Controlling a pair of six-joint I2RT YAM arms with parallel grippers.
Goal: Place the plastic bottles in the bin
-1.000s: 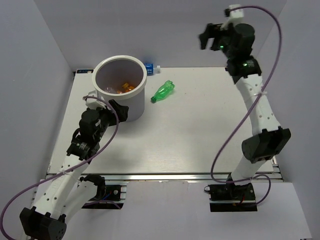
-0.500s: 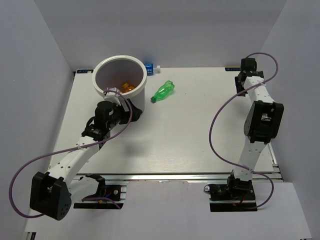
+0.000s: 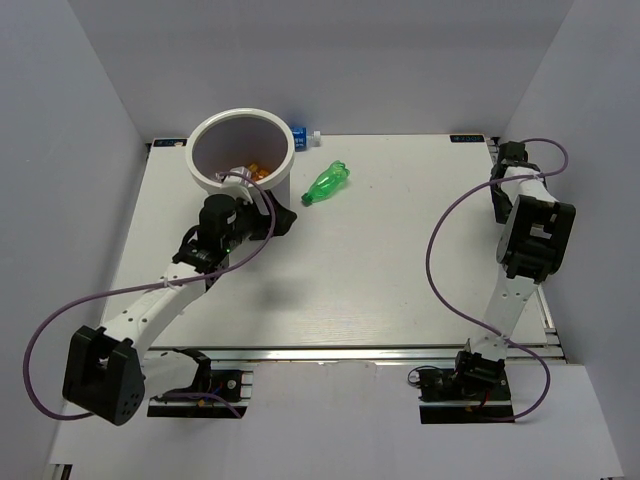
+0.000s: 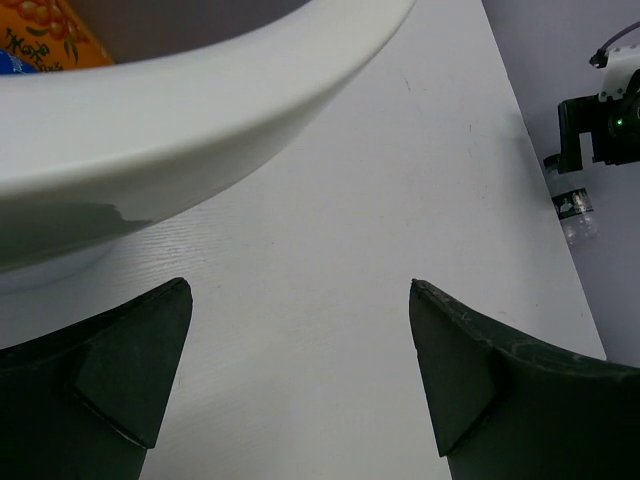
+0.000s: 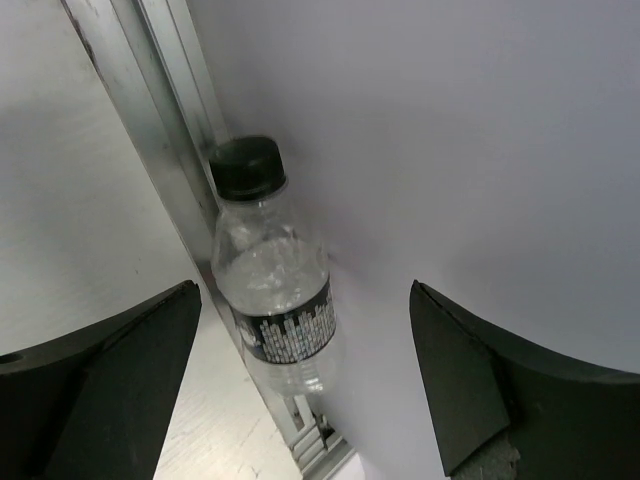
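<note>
Near edge: aluminium rail [image 3: 330,352] with two arm bases bolted on. White bench [image 3: 380,270], mostly bare in the middle. Left claw [image 4: 300,290] is high at the far left, spread wide and holding nothing, just beside the outer wall of the bin [image 3: 292,158]. It is one bin, white, round, with a thick rim and greyish inside. Orange packets [image 3: 255,172] lie in its bottom, but I can't tell how many. One green bottle [image 3: 327,183] lies on its side on the bench just right of the bin, not touching it. One blue-labelled bottle [image 3: 302,137] lies behind the bin at the far edge. Far right corner: right claw [image 5: 305,285] is spread and pinching nothing. One clear bottle [image 5: 272,280] with a black cap and dark label lies off the bench, wedged between the side rail and the wall, and the claw's fingers [image 5: 120,370] stand clear of it. Pale grey walls close in three sides.
</note>
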